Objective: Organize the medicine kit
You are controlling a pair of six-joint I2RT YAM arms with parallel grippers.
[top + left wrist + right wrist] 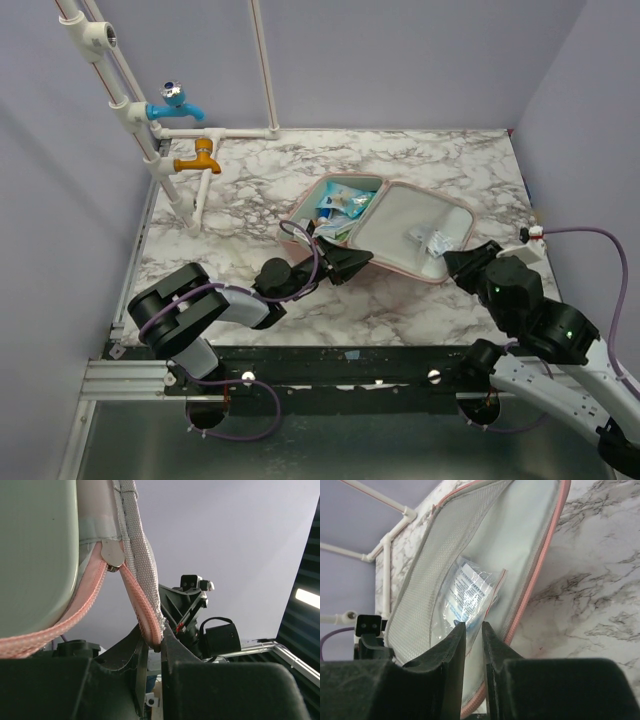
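**1. Surface and room.** The table (420, 165) has a white marble-pattern top with grey veining. Plain lilac walls (400, 60) enclose it at 9, 12 and 3 o'clock. A frame of white pipes (265, 70) stands at 10 to 11 o'clock and carries a blue tap (175, 105) above an orange tap (200, 157). A black rail (330, 365) runs along the 6 o'clock edge.

**2. Task item.** The medicine kit (400, 215) lies open just toward 3 o'clock from table centre. It is a soft, rounded-square case with a pink woven zip border and a pale grey lining. The half at 10 o'clock holds blue-and-white packets (345, 205). The half at 4 o'clock has a grey mesh pocket (435, 565) and a clear crinkled sachet (472, 592) with a printed insert.

**3. Grippers.**
- The left gripper (156, 650) is pressed together on the kit's fabric rim at its 7 o'clock edge. The wrist view shows the pink-and-grey zip tape pinched between the black fingers.
- The right gripper (474, 627) sits at the kit's 4 o'clock corner, pointing into the lined half. Its jaws stand narrowly parted, tips at the sachet's near edge. Whether they touch the film cannot be told.

**4. Edges and room.** Uncovered marble shows as follows:
- a broad band at 12 o'clock behind the kit
- a band at 9 o'clock between kit and pipes
- a strip at 6 o'clock before the rail
- a narrower strip at 3 o'clock beside the wall
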